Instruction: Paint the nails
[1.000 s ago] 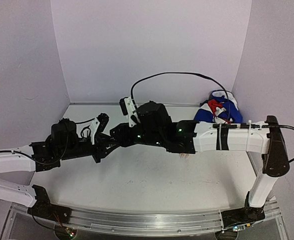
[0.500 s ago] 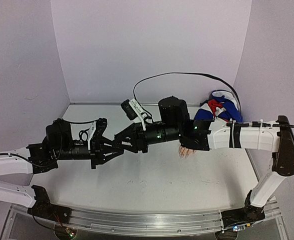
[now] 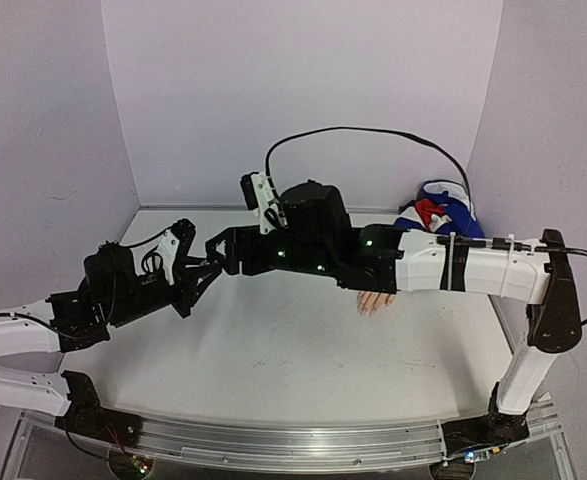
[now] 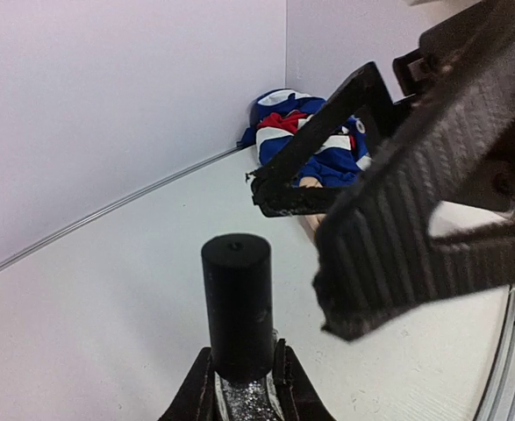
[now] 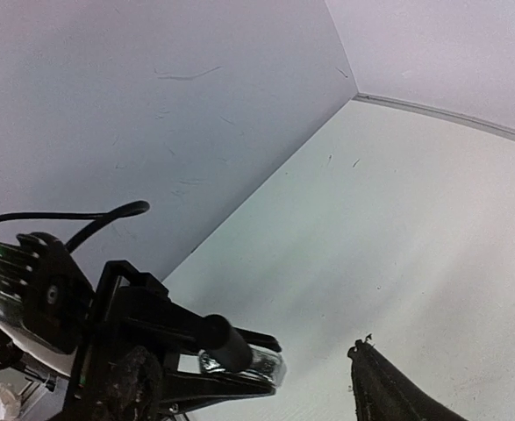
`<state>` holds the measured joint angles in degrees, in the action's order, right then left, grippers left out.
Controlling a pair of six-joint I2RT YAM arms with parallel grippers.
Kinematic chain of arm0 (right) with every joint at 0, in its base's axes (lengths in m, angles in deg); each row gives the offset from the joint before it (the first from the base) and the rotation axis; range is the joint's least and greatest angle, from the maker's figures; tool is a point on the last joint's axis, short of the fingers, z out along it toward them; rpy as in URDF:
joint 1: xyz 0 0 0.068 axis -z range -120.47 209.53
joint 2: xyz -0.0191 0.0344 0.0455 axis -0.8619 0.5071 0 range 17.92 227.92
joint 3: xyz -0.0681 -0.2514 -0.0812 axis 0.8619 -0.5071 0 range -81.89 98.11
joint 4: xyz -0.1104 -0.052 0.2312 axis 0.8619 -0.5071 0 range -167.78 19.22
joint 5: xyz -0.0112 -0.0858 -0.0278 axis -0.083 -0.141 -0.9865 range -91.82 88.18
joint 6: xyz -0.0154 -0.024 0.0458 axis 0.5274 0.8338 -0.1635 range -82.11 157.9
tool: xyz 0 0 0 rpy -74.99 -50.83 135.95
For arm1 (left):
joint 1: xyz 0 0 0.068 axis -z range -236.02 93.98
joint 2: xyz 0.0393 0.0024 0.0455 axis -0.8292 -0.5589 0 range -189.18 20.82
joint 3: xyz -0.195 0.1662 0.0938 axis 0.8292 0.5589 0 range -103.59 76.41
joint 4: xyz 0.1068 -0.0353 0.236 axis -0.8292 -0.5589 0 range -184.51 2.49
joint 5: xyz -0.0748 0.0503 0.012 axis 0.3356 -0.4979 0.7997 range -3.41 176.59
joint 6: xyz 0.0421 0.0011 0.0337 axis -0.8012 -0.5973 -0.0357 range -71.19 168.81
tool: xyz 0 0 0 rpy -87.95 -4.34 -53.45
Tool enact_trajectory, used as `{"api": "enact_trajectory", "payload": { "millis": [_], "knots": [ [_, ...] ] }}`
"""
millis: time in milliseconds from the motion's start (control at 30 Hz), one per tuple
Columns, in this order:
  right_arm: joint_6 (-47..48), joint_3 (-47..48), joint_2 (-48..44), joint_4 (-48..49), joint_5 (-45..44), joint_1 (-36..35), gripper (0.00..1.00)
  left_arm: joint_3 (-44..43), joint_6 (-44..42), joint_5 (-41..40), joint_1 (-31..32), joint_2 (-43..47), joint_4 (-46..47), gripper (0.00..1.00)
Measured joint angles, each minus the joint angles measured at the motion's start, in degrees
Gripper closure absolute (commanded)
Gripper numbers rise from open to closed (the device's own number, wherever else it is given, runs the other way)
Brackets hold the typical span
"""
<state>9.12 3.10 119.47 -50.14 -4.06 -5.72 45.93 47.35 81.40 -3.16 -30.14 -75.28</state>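
Hovering, top view: my right fingers (image 3: 219, 250) are released just beside my left fingers (image 3: 198, 275). Mannequin hand (image 3: 371, 302) lies on the desk (image 3: 273, 350) under my right arm; nails too small to see. Left wrist: left fingers clenched on bottle (image 4: 242, 402), cap (image 4: 236, 294) upright for unscrewing, I'd judge. Right wrist: bottle sits near-left.

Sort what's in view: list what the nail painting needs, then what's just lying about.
Needed: mannequin hand; black-capped bottle, clamped in left tool; open right tool near its cap.
Not part of it: bunched blue, white and red sleeve; looping black cable.
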Motion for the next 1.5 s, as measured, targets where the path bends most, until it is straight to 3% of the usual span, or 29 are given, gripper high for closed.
{"api": "enact_trajectory", "payload": {
  "millis": [100, 300, 467, 633, 767, 867, 967, 1133, 1200, 1333, 1467, 1500],
  "knots": [
    [-1.6, 2.6, 2.3, -1.4, -3.7, -1.8, 0.51, 0.0, 0.1, -1.2, 0.0, -1.6, -0.2, 1.0],
    [-2.8, 5.1, 6.8, -3.0, -8.4, -2.4, 0.69, 0.0, 0.2, -2.1, 0.0, -4.3, -0.5, 1.0],
    [-2.6, 5.9, 8.9, -3.0, -9.4, -2.4, 0.76, -0.2, 0.7, -2.3, 0.0, -5.1, -1.8, 1.0],
    [-1.7, 4.0, 8.8, 0.9, -8.1, -2.3, 1.0, -0.3, 1.9, -1.0, -0.1, -5.1, -2.0, 1.0],
    [-0.1, -0.4, 7.2, 4.9, -2.7, -0.9, 1.0, -0.3, 2.8, 1.9, -0.3, -5.1, -3.3, 1.0],
    [2.6, -4.6, 4.1, 7.3, 6.2, 1.1, 1.0, -0.3, 2.9, 6.8, -0.3, -4.5, -2.9, 1.0],
    [8.7, -8.0, 1.0, 9.8, 21.9, 4.3, 1.0, -0.2, 3.2, 15.4, -0.7, -2.7, -1.5, 1.0],
    [19.6, -9.7, -1.8, 12.8, 53.9, 8.5, 1.0, -1.0, 7.1, 38.0, -0.9, -2.4, 4.1, 1.0],
    [21.8, -9.9, -1.9, 13.6, 59.9, 8.9, 1.0, -1.8, 8.7, 44.0, -0.8, -4.2, 6.1, 1.0],
    [23.9, -11.3, -1.9, 14.9, 62.1, 9.4, 0.99, -1.3, 8.7, 43.0, -0.2, -5.0, 7.0, 1.0],
    [22.2, -12.1, -2.8, 14.0, 53.1, 9.7, 0.53, -0.3, 6.1, 32.9, 0.1, -4.9, 7.3, 1.0],
    [20.9, -12.2, -3.2, 12.9, 49.4, 9.7, 0.49, -0.2, 4.9, 29.9, 0.0, -4.8, 7.2, 1.0]
  ]
}}
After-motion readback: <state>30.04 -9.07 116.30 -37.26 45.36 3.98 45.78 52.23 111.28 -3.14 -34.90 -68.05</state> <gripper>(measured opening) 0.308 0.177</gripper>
